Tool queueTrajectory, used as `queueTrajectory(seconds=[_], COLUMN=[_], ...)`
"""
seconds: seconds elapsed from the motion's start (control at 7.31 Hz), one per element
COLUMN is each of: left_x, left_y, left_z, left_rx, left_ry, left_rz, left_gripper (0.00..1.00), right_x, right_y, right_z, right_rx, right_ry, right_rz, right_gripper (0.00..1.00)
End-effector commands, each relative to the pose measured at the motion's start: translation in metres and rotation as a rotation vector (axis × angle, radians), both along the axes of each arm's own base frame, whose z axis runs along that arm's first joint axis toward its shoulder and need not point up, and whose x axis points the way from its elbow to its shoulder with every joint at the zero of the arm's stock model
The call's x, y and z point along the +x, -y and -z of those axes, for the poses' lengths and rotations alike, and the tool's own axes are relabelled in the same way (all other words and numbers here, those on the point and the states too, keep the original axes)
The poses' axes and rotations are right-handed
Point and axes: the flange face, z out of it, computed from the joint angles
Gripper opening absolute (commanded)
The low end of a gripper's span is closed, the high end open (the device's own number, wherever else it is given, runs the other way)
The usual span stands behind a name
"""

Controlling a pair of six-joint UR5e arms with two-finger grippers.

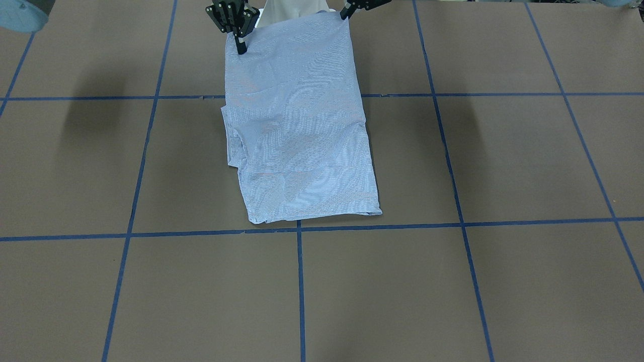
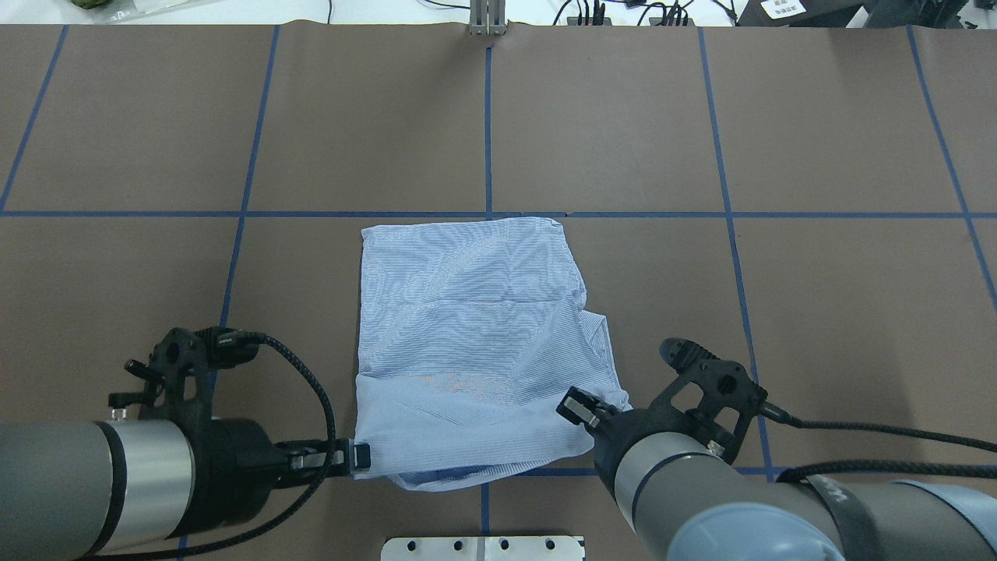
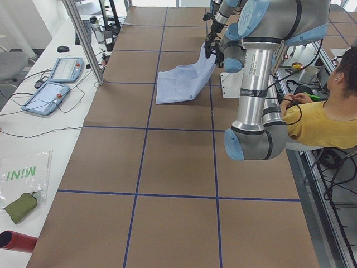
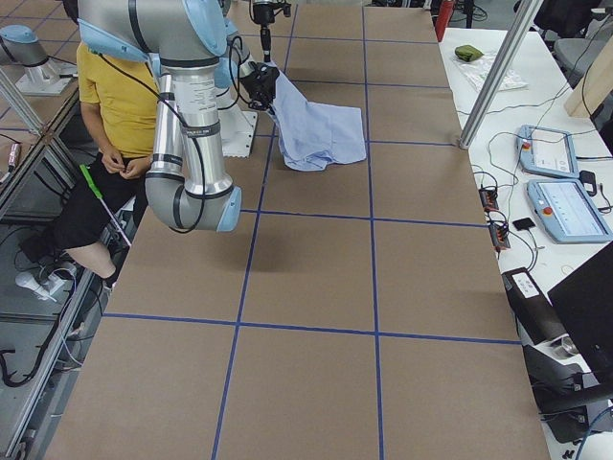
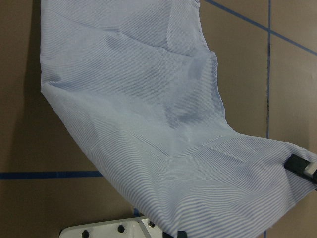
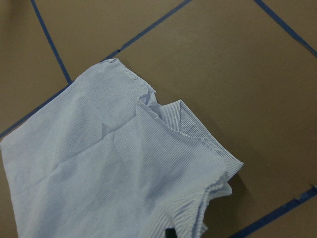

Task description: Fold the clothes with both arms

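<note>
Nearest us, the left gripper and right gripper each pinch a near corner of the shirt. They hold that edge raised off the table, and the far hem lies flat by a blue tape line.

We judge the risk is uneven travel. If one arm leads, the fold skews, and a thin pinch (the right one grips bunched cloth) may slip.

The white base plate sits just below the raised edge. Only the shirt's own loose flap lies in the fold's path. A seated person and pendants are off the mat.
</note>
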Motion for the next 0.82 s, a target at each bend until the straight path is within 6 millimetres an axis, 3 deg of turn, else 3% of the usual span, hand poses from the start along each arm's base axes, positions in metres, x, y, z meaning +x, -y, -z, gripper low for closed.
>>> queueTrajectory(seconds=[0.0,0.27,0.55,0.68], left_x=[0.017,0.036,0.049,0.062], left_y=[0.047,0.116,0.166,0.186], left_z=[0.003,0.001,-0.029,-0.040], left_rx=[0.037,0.085,0.126,0.138], left_ry=[0.048,0.138,0.247,0.295], left_rz=[0.081,0.175,0.207,0.211], left_gripper=[0.00,0.00,0.00,0.00], right_x=[-0.021,-0.036,-0.070,-0.087], right_y=[0.043,0.078,0.121,0.143], right_z=[0.006,-0.005,-0.035,-0.028], right_rx=[0.020,0.059,0.071,0.081], right_ry=[-0.043,-0.068,-0.082,-0.104], right_rz=[-0.056,-0.077,-0.107,-0.119], right_gripper=[0.00,0.00,0.00,0.00])
